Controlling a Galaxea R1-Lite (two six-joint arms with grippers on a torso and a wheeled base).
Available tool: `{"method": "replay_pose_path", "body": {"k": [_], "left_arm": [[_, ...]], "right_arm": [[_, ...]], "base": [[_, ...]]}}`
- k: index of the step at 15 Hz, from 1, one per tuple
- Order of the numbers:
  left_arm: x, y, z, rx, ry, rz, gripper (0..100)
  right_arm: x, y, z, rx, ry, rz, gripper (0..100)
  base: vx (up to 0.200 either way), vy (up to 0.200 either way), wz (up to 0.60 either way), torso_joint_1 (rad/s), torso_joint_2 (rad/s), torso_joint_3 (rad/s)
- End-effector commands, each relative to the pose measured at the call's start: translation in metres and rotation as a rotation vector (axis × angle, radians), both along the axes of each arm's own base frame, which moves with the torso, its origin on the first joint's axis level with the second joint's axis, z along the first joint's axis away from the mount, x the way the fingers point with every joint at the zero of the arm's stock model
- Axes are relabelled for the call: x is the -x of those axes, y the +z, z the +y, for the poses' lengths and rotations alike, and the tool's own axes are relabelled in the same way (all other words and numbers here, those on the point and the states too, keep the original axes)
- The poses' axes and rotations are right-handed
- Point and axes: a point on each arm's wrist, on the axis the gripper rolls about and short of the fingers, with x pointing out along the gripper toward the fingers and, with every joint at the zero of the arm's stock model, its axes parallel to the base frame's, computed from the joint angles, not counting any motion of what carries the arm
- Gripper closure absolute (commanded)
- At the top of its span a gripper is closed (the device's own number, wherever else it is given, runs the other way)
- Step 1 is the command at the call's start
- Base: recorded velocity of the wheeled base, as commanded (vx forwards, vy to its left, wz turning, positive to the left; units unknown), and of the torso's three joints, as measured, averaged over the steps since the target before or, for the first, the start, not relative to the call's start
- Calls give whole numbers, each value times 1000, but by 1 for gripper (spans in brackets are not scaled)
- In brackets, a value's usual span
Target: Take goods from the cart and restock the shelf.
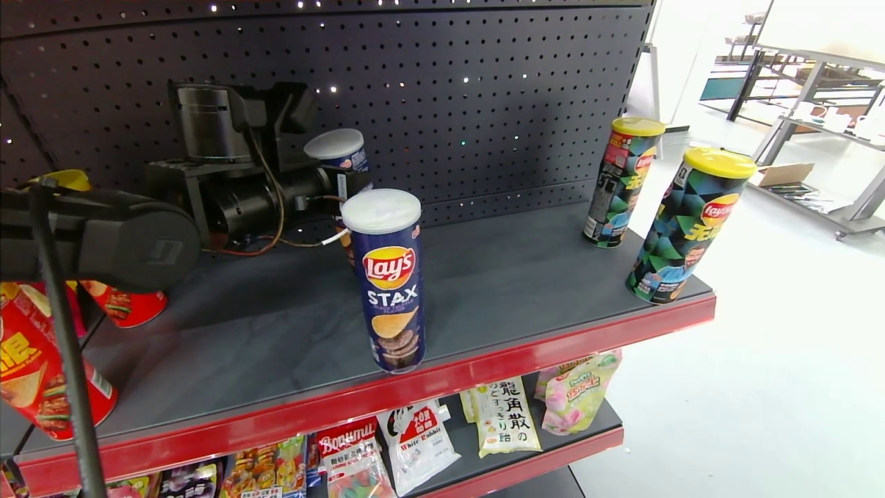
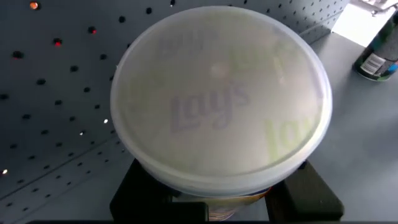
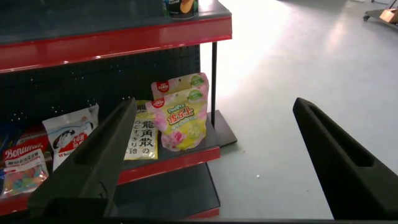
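Left gripper (image 1: 339, 185) is deep on the top shelf (image 1: 276, 346), jaws clamped on the held chip can (image 1: 340, 151), right up against the pegboard (image 1: 484, 83) with very little room behind it. From the left wrist, that can (image 2: 217, 106) shows a pale translucent lid, with a black jaw on either side of the body below it. The body is blue where it shows. Its lower half is hidden behind the front chip can (image 1: 390, 283), so whether it rests on the board is hard to say; it looks slightly raised.

The front chip can, dark blue with a white lid, stands upright just behind the red front lip, directly between the camera and the held one. To the right lies a broad stretch of bare grey board. Then come two green chip cans with yellow lids: the rear green can (image 1: 622, 187) sits mid-depth, and the corner green can (image 1: 688, 232) is close to the front right corner, near both edges.

On the left, red chip cans (image 1: 41, 373) crowd the shelf end, partly covered by the arm and cut off by the frame.

Right gripper (image 3: 211, 174) hangs low with its jaws spread wide, gripping nothing, over open floor (image 3: 280, 93) by the lower shelf (image 3: 168, 165), where a pink and green snack bag (image 3: 180, 118) leans among other packets.
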Motion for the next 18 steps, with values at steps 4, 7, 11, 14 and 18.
{"method": "replay_pose_path", "body": {"k": [4, 7, 11, 14, 18], "left_arm": [[-11, -4, -8, 1, -9, 1, 100], [-10, -4, -10, -4, -18, 3, 100], [-9, -5, -13, -10, -34, 25, 100], [-9, -4, -14, -7, -67, 21, 100], [-11, -2, -14, -9, -63, 15, 100]], "right_arm": [[0, 0, 0, 0, 0, 0, 0], [0, 0, 0, 0, 0, 0, 0], [0, 0, 0, 0, 0, 0, 0], [0, 0, 0, 0, 0, 0, 0], [0, 0, 0, 0, 0, 0, 0]], "base": [[0, 0, 0, 0, 0, 0], [0, 0, 0, 0, 0, 0], [0, 0, 0, 0, 0, 0], [0, 0, 0, 0, 0, 0], [0, 0, 0, 0, 0, 0]]}}
